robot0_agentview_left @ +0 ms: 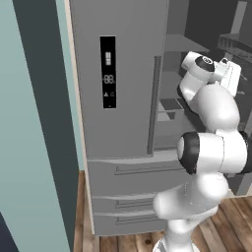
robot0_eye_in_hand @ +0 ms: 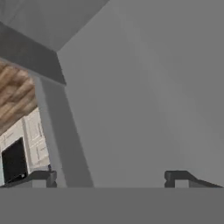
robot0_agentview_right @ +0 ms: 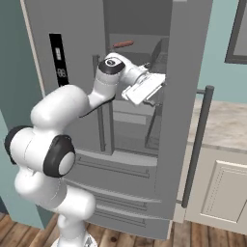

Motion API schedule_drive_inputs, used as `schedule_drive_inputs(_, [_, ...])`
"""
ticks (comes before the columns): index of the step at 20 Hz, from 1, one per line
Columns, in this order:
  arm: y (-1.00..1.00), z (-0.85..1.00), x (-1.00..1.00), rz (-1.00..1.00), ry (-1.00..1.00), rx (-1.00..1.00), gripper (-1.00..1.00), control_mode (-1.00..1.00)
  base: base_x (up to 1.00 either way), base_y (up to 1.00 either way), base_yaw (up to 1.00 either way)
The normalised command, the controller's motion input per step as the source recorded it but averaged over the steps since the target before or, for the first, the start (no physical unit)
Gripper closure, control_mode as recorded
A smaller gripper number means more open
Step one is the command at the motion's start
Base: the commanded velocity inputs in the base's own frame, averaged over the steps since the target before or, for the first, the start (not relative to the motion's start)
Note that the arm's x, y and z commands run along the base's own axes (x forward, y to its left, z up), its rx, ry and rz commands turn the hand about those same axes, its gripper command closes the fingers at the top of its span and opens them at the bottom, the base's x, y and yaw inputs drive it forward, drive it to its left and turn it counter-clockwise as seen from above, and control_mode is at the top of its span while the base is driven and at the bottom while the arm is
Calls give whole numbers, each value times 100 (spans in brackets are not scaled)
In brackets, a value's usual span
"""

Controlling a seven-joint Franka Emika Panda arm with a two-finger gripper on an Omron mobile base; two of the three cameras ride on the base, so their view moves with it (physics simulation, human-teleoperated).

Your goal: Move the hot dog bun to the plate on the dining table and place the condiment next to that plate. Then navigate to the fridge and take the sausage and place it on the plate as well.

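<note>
Sausage (robot0_agentview_right: pixel 122 44) on fridge (robot0_agentview_right: pixel 193 58) shelf, above spread, empty fingers (robot0_eye_in_hand: pixel 43 177)

A home kitchen — tall grey fridge (robot0_agentview_left: pixel 118 113), marbled counter (robot0_agentview_right: pixel 226 123), wood floor (robot0_agentview_left: pixel 231 221).

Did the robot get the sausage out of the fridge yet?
Not yet. The fridge already has its right door swung open. The sausage lies on a high shelf inside, untouched. The gripper is open and empty, just below it. Grabbing it and plating it are left.
</note>
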Motion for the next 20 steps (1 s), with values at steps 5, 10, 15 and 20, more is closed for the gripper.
schedule_drive_inputs(5, [100, -20, -69, 15, -29, 0, -100, -100, 0, 0, 0])
schedule_drive_inputs(10, [56, -3, -52, 6, -13, 0, -100, -100, 0, 0, 0])
schedule_drive_inputs(15, [51, -38, -7, -2, 7, 0, -100, -100, 0, 0, 0])
schedule_drive_inputs(20, [100, -7, 4, -19, -28, 20, -100, -100, 0, 0, 0])
